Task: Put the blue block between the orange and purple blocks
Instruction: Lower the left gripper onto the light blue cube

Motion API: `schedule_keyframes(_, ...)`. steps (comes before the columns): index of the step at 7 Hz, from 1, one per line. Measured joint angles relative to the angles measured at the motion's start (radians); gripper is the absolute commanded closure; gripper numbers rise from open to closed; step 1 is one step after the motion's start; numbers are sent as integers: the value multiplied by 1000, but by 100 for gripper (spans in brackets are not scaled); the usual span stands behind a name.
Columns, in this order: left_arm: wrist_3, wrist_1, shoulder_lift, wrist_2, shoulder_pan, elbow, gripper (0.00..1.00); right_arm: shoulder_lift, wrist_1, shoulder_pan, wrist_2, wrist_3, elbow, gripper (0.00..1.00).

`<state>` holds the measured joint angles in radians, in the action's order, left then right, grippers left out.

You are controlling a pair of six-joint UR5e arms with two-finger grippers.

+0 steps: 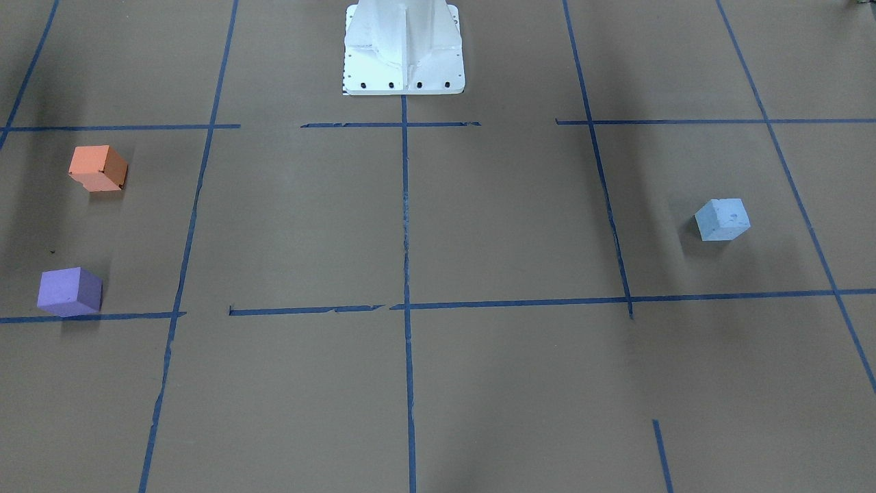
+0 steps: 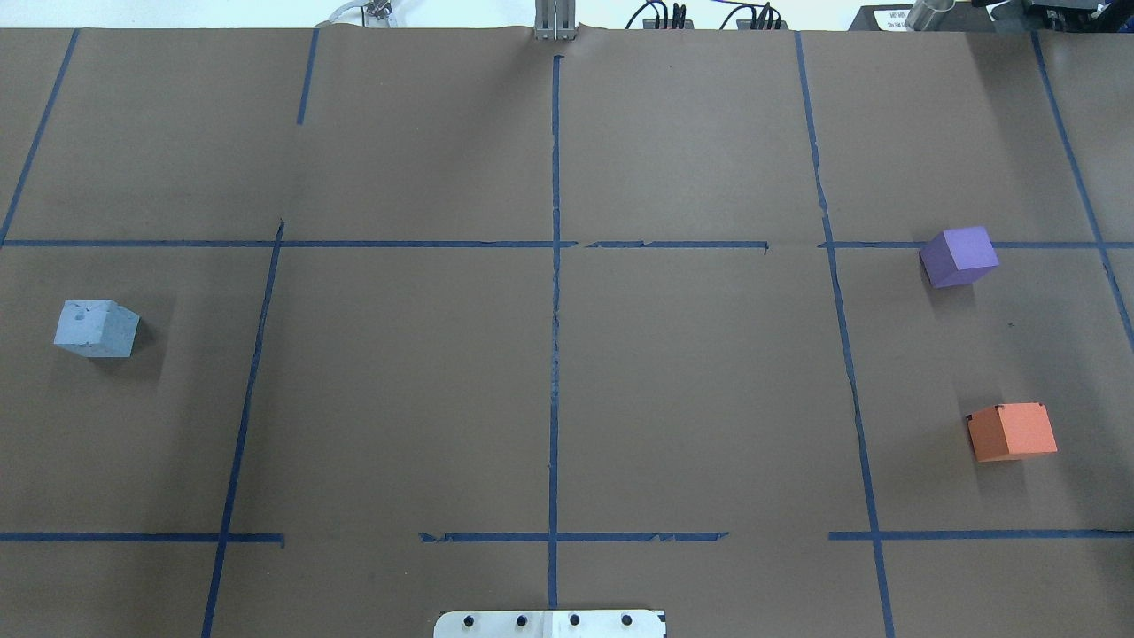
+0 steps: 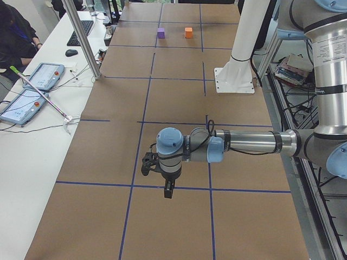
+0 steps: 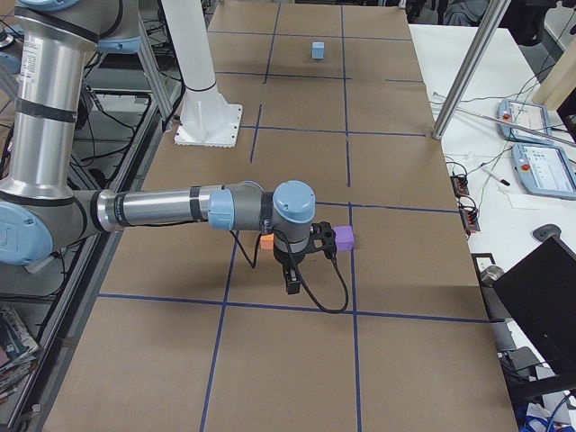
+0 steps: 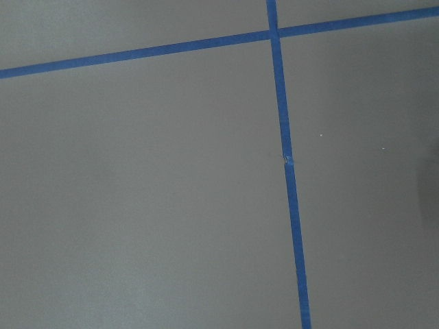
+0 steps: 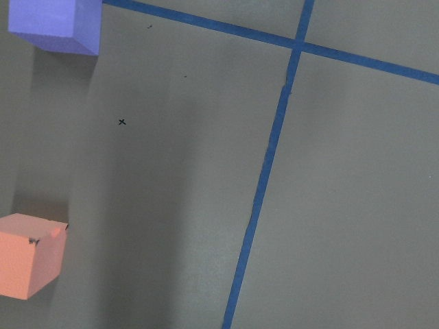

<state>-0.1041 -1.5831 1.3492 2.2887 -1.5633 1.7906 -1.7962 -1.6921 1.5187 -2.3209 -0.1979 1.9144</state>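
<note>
the blue block [image 2: 96, 329], a pale, pitted foam cube with a dent on top, sits alone on the table's left side. it is well apart from the smooth orange block [image 2: 1012, 431] and purple block [image 2: 959, 257] on the right. matte brown paper [image 2: 399, 399] with blue tape lines [image 2: 555, 354] covers the table. the left gripper [image 3: 169, 190] and right gripper [image 4: 292, 281] show only in the side views. i cannot tell whether their fingers are spread or closed.
</note>
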Motion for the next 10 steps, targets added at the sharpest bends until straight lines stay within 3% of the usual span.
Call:
schedule_keyframes(4,1,-12,17,3,22,2,0,2,2,0,0,0,1,0)
schedule_keyframes(7,7,-106,208,4,68,-112,0,6,2,-1,1,0,-5,0)
schedule_keyframes(9,89,-204,238,6,189,-144,0,6,2,-1,0,0,-6,0)
schedule_keyframes(10,256,-260,240,3,270,-144,0,7,2,-1,-1,0,-6,0)
